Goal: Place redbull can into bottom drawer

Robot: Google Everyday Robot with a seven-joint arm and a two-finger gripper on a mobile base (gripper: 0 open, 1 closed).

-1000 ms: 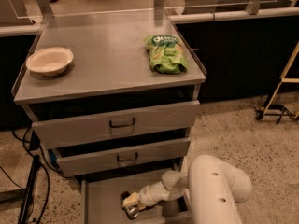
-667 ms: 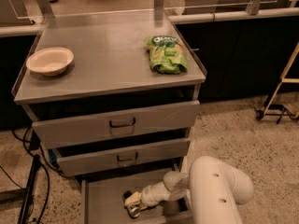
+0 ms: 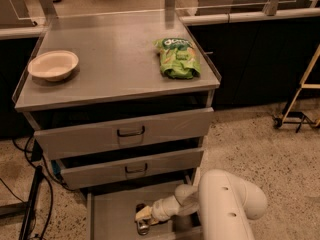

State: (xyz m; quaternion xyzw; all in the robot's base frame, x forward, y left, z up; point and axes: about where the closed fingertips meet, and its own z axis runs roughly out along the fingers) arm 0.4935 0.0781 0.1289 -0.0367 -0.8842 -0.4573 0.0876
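The gripper (image 3: 143, 215) was low inside the bottom drawer (image 3: 111, 218), covering most of the redbull can (image 3: 142, 228); only its dark end and its shiny end showed. The picture's lower edge cut off the drawer's front, and the robot arm (image 3: 231, 208) hid its right side. The top drawer (image 3: 165, 126) and middle drawer (image 3: 165, 163) had insides lost in shadow.
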